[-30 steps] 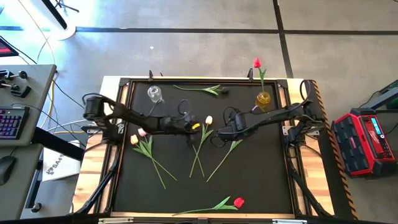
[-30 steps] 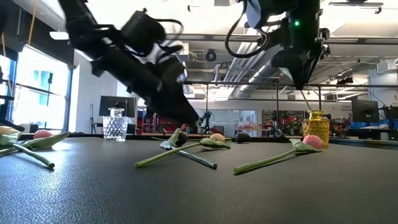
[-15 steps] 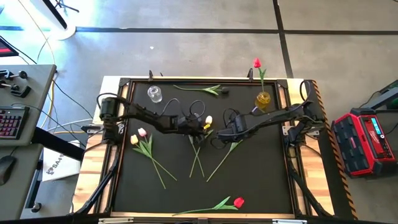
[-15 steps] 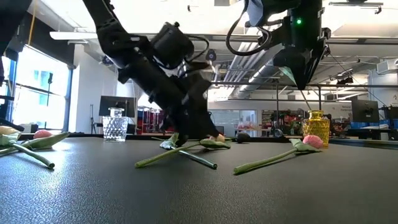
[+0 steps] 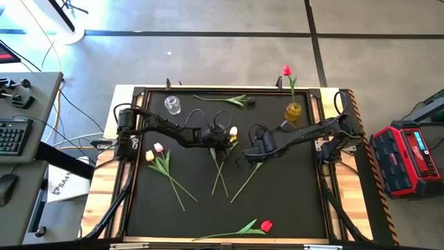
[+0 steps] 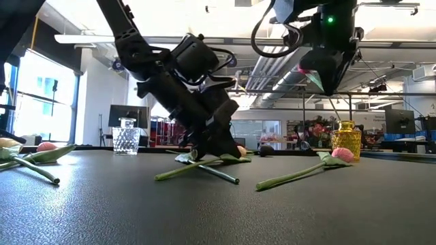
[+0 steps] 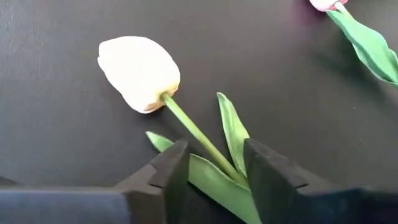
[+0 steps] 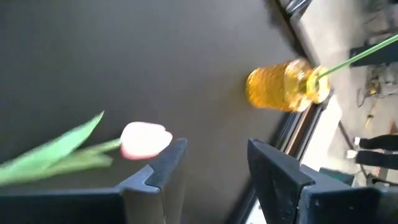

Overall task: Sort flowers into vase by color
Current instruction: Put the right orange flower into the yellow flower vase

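Between the two dark fingers of our left gripper (image 7: pixel 214 180) runs the thin green stem of a pale cream artificial tulip (image 7: pixel 139 73), its head lying on the black table mat (image 7: pixel 56 143) just ahead of the fingertips. The jaws stand parted around the stem with a gap on either side, so we judge nothing is clamped yet. The risk is that we close on the long green leaf (image 7: pixel 231 130) beside the stem instead of the stem itself; the leaf would bend or slip and the flower would droop or drop when lifted. Closing so near the mat could also drag the crossed stems of the neighbouring tulips, visible under this gripper in the low view. Our right gripper (image 8: pixel 214 171) hovers above the mat with fingers apart and holding nothing, a pink tulip head (image 8: pixel 145 139) just beside one finger and the amber glass vase (image 8: pixel 286 85) farther ahead, already bearing a red tulip (image 5: pixel 286 71). With both arms close together mid-table, a wide swing by either could clip the other or knock that vase.
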Motion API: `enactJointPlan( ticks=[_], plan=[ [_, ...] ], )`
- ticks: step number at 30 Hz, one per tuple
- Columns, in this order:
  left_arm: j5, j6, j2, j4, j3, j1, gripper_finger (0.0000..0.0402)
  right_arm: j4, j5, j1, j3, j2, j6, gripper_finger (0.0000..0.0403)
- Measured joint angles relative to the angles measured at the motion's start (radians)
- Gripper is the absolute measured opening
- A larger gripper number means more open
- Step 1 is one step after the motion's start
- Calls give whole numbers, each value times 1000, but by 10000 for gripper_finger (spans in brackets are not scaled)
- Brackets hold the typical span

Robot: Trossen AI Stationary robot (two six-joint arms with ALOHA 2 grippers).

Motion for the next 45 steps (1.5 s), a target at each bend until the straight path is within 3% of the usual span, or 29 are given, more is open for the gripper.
enactJointPlan(
  ticks=[4, 11, 17, 25, 30, 34, 39, 45],
  plan=[
    [8, 29, 2, 4, 7, -5, 77, 18, 42, 3, -28, -5, -12, 139],
    [23, 34, 2, 17, 8, -5, 15, 138, -77, -13, -175, -108, -36, 101],
    [23, 35, 1, 83, 8, -5, 5, 286, -142, -12, -306, -294, -46, 72],
    [54, 34, -24, 187, 8, -5, 1, 751, -185, -10, -559, -555, -106, 56],
    [97, 36, -59, 298, 8, -5, 1, 1105, -196, -10, -715, -655, -255, 61],
    [169, 36, -65, 400, 8, -5, 1, 1239, -195, -10, -782, -698, -318, 78],
    [192, 61, -69, 493, 7, -6, 1, 1344, -88, 7, -820, -707, -324, 102],
    [192, 65, -69, 647, -40, -5, 1, 1625, 94, 81, -874, -707, -451, 121]
  ],
)
